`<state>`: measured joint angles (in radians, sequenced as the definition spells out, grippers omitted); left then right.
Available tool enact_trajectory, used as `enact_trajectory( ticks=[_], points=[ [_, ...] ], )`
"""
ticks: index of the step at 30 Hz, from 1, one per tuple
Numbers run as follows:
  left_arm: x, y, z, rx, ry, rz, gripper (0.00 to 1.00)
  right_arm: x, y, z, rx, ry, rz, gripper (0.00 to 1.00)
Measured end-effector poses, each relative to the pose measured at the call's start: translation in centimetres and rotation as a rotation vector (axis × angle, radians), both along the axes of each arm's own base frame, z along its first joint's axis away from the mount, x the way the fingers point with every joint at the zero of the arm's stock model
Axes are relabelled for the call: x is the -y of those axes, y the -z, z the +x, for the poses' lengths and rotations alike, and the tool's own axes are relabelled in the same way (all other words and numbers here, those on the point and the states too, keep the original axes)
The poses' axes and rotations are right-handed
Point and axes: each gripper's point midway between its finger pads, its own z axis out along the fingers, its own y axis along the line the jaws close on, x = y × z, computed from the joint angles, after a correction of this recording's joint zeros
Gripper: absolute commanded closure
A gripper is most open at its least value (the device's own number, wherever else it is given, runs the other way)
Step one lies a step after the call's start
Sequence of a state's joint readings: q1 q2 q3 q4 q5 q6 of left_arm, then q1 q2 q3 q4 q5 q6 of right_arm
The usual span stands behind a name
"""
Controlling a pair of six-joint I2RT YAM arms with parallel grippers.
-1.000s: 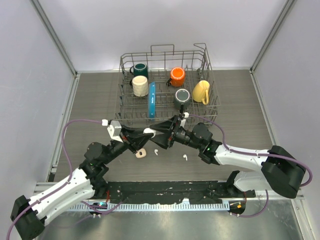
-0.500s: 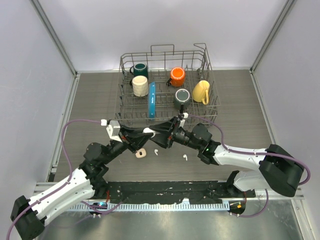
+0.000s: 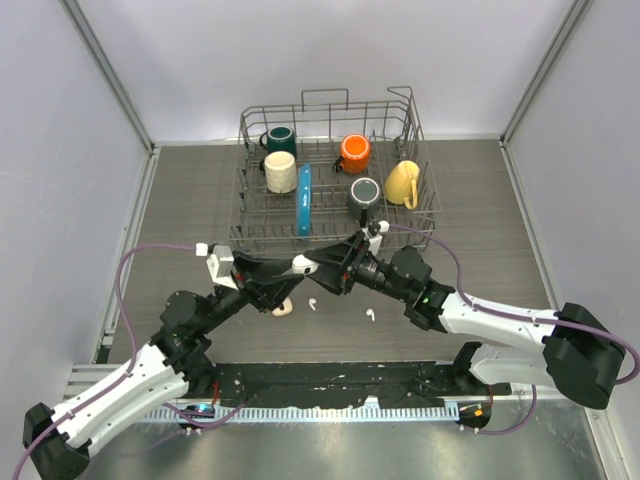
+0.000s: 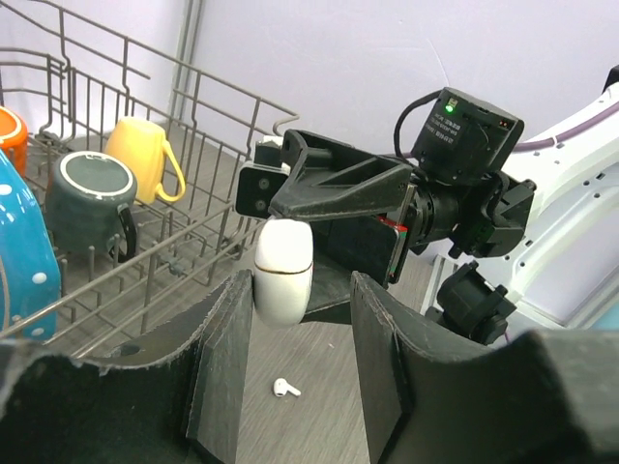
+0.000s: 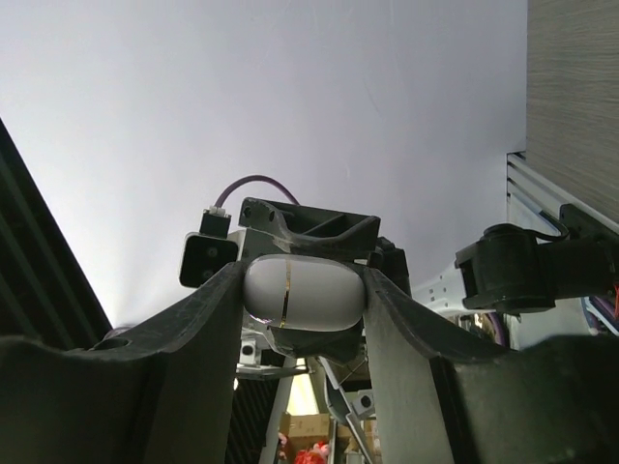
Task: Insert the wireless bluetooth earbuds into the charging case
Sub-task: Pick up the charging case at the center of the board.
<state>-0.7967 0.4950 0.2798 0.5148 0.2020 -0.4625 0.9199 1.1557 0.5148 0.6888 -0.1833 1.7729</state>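
**A:** Who has the case?

**B:** The right hand (image 5: 302,278) clamps the charging case (image 4: 283,271) between both fingers. The left hand (image 4: 302,290) is spread and grips nothing, with one finger right at the case's side. The lid looks closed, so I judge opening it comes first: keep the body firm and push only above the seam.

**A:** And the earbuds?

**B:** They're on the worktop (image 3: 480,220) below both hands. A white earbud (image 3: 311,302) lies nearest, and a second earbud (image 3: 369,314) is on the right hand's side.

**A:** Surfaces?

**B:** The wire rack (image 3: 335,107) beyond the hands is rigid, open metal. The case is a glossy, rounded pebble and likely slippery. The earbuds are tiny, smooth and stemmed.
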Motion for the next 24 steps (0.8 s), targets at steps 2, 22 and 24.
enact_trajectory(
  ticks=[2,22,24],
  points=[
    [-0.2,-0.3,-0.1,0.008,-0.001,-0.009,0.52,0.0,0.2,0.0,0.002,0.0,-0.008,0.99],
    [1.6,2.5,0.7,-0.05,0.035,0.063,0.61,-0.4,0.9,-0.1,-0.006,-0.018,-0.03,0.99],
    [1.6,2.4,0.7,-0.046,0.035,0.059,0.61,-0.5,1.0,-0.1,-0.005,-0.022,-0.029,0.99]
  ],
)
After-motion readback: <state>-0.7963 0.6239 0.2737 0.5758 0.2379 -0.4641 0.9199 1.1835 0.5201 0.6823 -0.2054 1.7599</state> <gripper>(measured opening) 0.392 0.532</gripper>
